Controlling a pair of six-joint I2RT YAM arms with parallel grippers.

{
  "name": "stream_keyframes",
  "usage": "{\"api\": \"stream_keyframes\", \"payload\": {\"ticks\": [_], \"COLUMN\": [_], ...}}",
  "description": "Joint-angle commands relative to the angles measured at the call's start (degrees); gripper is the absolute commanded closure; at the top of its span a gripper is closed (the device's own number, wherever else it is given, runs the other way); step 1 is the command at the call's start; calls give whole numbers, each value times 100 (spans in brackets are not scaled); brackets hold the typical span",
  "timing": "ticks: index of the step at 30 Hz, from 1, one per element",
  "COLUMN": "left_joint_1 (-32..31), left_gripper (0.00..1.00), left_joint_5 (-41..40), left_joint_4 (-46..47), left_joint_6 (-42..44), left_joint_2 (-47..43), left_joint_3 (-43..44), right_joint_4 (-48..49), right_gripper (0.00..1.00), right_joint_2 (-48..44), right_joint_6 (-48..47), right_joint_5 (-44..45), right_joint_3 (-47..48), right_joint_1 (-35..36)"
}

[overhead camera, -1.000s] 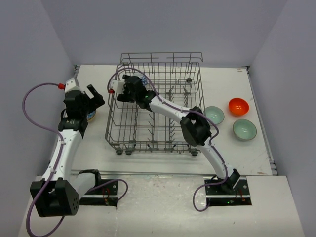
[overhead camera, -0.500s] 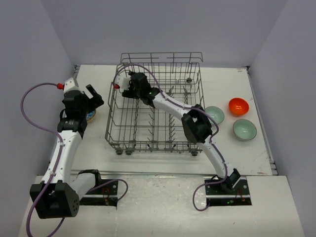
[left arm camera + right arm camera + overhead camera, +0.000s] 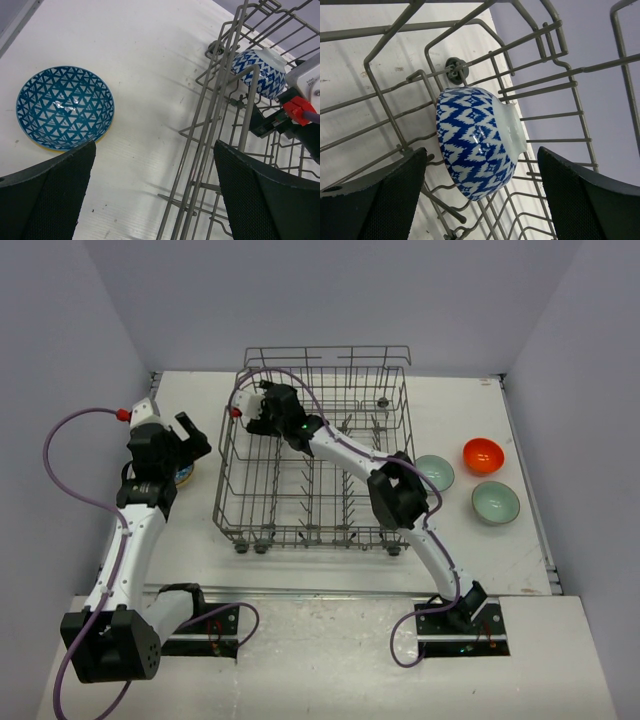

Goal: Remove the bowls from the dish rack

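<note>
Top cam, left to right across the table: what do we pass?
From the left: left arm → dish rack → pale green bowl → orange bowl. The second green bowl overlaps the orange one sideways, so it's left out.

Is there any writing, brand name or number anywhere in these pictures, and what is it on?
Nothing can be read with certainty.
White housing on the right wrist: faint grey print, too small and cut off to read.
Blue-and-white bowl in the dish rack: zigzag pattern only, no letters.
Triangle-patterned bowl outside the rack: pattern only, no letters.
</note>
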Motion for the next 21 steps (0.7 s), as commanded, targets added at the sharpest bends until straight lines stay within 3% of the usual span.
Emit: {"api": "stream_keyframes", "payload": {"ticks": [1, 21], "left_joint_1": [42, 42], "left_gripper": [0, 0], "left_joint_5": [64, 266], "left_joint_4": [37, 2], "left_joint_6": [83, 92], "left_joint_2": [-113, -113], "left_joint_3": [-17, 18], "right_joint_4": [253, 666], "right_gripper": [9, 9], "right_joint_2": [18, 220], "right_joint_6": [-234, -472], "right_joint_5": [160, 239], "right_joint_3": [304, 410], "right_joint_1": [-184, -492]}}
